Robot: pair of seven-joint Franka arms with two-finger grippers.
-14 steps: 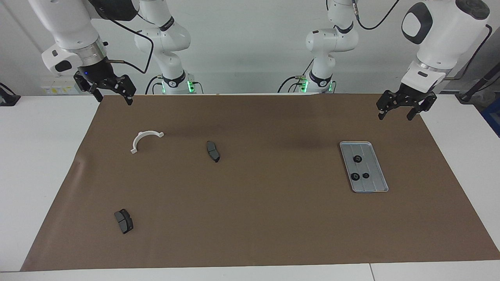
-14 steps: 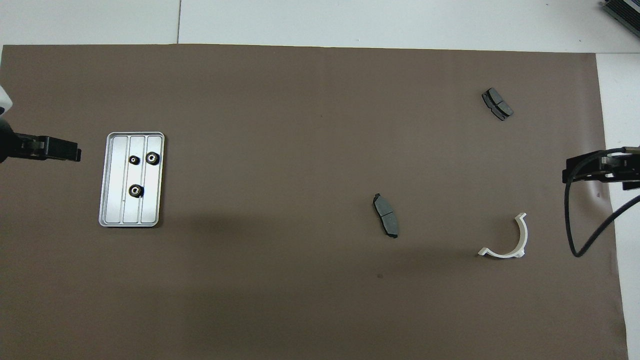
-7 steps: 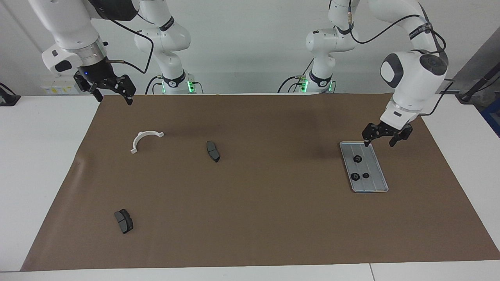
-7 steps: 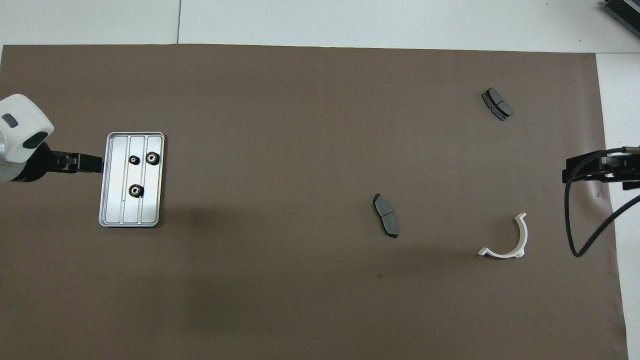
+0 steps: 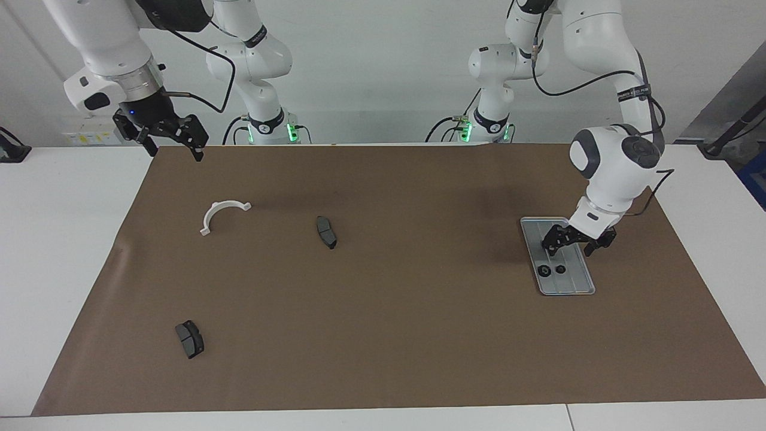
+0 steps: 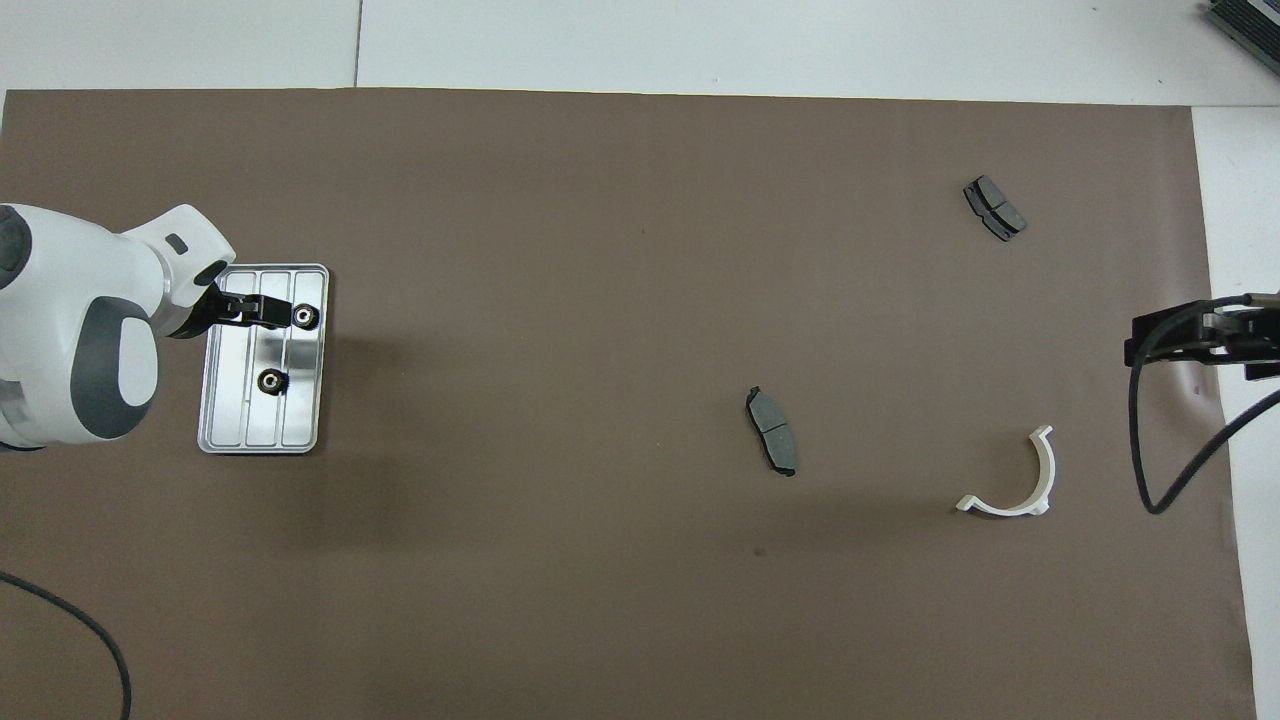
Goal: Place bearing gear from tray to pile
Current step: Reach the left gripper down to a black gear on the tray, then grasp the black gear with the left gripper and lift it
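Observation:
The silver ribbed tray [image 5: 575, 282] lies toward the left arm's end of the table and also shows in the overhead view [image 6: 247, 430]. Small black bearing gears [image 5: 544, 270] lie in it; two show in the overhead view [image 6: 271, 381]. My left gripper [image 5: 571, 246] is open and empty, hanging low over the tray, and covers one gear in each view [image 6: 270, 311]. The pile is a white half-ring bracket [image 5: 218, 212] and two dark brake pads [image 5: 326, 232], scattered toward the right arm's end. My right gripper [image 5: 173, 142] waits open over the mat's edge.
A brown mat [image 5: 419, 335] covers most of the white table. The second brake pad [image 5: 190, 339] lies far from the robots. In the overhead view the bracket [image 6: 1030, 485] lies near the right gripper [image 6: 1200, 340], whose cable loops beside it.
My left arm has swung down from beside the mat's edge to low over the tray. The right arm and all parts have not moved.

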